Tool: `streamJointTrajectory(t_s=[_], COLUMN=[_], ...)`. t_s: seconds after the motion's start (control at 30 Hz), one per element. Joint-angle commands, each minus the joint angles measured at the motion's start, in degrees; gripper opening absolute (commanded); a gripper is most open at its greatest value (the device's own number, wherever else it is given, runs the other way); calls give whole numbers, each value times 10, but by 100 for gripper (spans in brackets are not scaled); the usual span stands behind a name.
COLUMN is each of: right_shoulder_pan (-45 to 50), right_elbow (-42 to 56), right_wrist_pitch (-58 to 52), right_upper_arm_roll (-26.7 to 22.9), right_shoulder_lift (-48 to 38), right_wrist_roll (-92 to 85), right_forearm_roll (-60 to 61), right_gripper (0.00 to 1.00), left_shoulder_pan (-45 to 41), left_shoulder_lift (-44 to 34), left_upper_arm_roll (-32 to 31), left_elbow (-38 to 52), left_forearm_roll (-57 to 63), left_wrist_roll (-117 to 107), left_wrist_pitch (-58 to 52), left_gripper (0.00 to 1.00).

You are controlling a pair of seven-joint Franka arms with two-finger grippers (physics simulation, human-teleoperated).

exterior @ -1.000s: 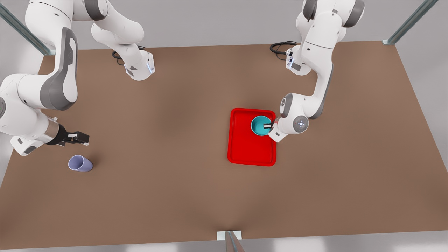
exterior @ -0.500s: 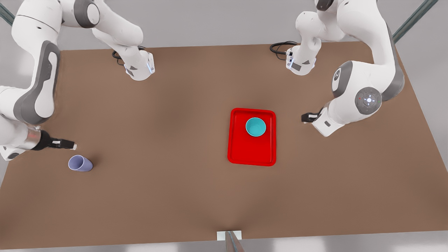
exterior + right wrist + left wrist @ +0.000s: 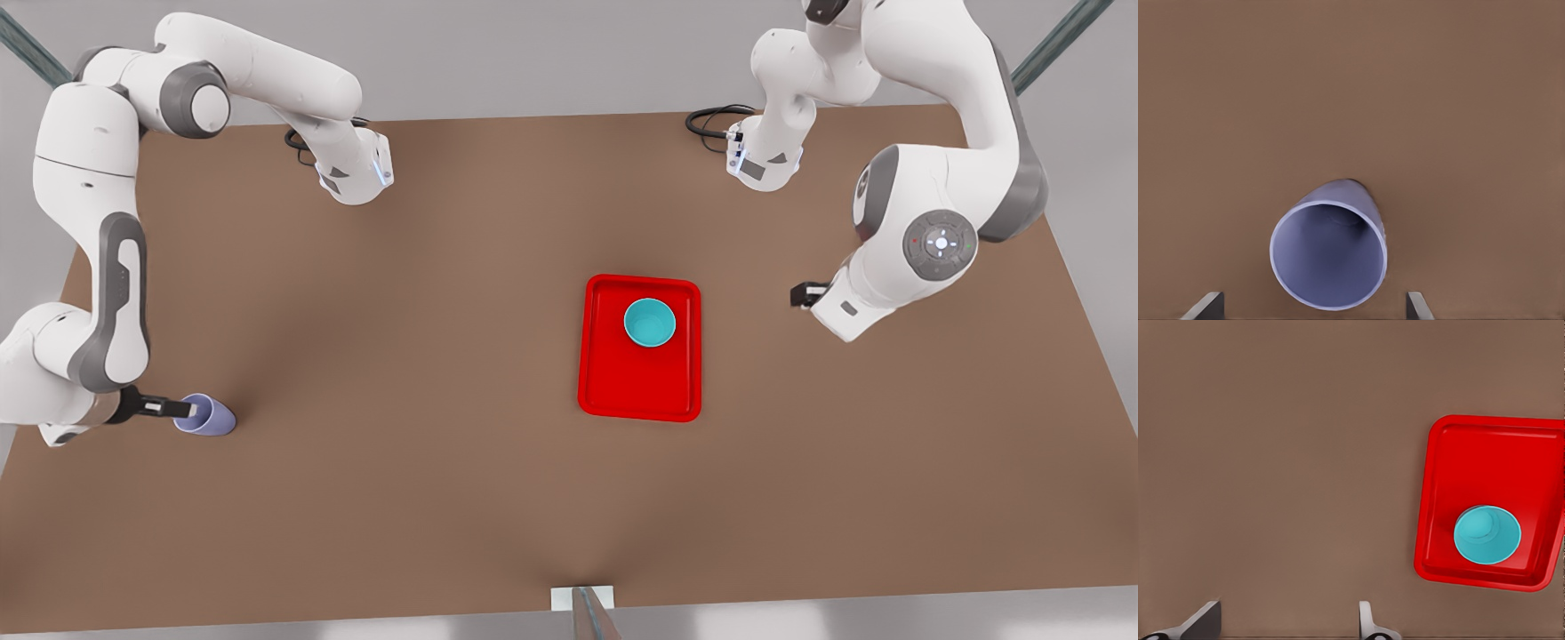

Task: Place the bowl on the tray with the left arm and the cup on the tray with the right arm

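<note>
One bowl sits on one tray. One cup stands on the desk. Right gripper at the cup, fingers spread; left gripper released, well off the tray.

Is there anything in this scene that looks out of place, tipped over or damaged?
Nothing stands out. The bowl sits upright inside the tray. The cup stands on the table, with the open right gripper at it. The open left gripper waits beside the tray.
</note>
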Motion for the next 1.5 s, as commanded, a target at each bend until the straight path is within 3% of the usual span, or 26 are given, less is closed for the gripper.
streamJointTrajectory(t_s=[0.0,0.47,0.5,0.53,0.57,0.63,0.73,1.23,1.47], right_shoulder_pan=[-3,-21,-21,-21,-20,-19,-16,-18,42], right_elbow=[0,9,10,11,11,12,14,20,-2], right_wrist_pitch=[0,18,17,17,17,18,24,16,14], right_upper_arm_roll=[0,3,3,3,3,3,9,21,12], right_shoulder_lift=[1,46,46,47,48,56,59,61,-5], right_wrist_roll=[0,-2,-2,-2,-2,0,3,-8,-2], right_forearm_roll=[-4,-17,-17,-17,-17,-22,-45,-56,-53], right_gripper=[100,100,95,63,42,30,21,21,21], left_shoulder_pan=[0,0,0,0,0,0,0,0,0], left_shoulder_lift=[0,4,4,4,4,3,1,3,1], left_upper_arm_roll=[0,0,0,0,0,0,-1,0,0], left_elbow=[0,-3,-3,-3,-3,-3,-3,-2,-1], left_forearm_roll=[-2,-5,-4,-5,-5,-5,-5,-5,-4], left_wrist_roll=[0,-2,-2,-2,-2,-2,-2,-1,-1], left_wrist_pitch=[0,-2,-2,-3,-4,-6,-16,-16,-19], left_gripper=[100,100,100,100,100,100,100,100,100])
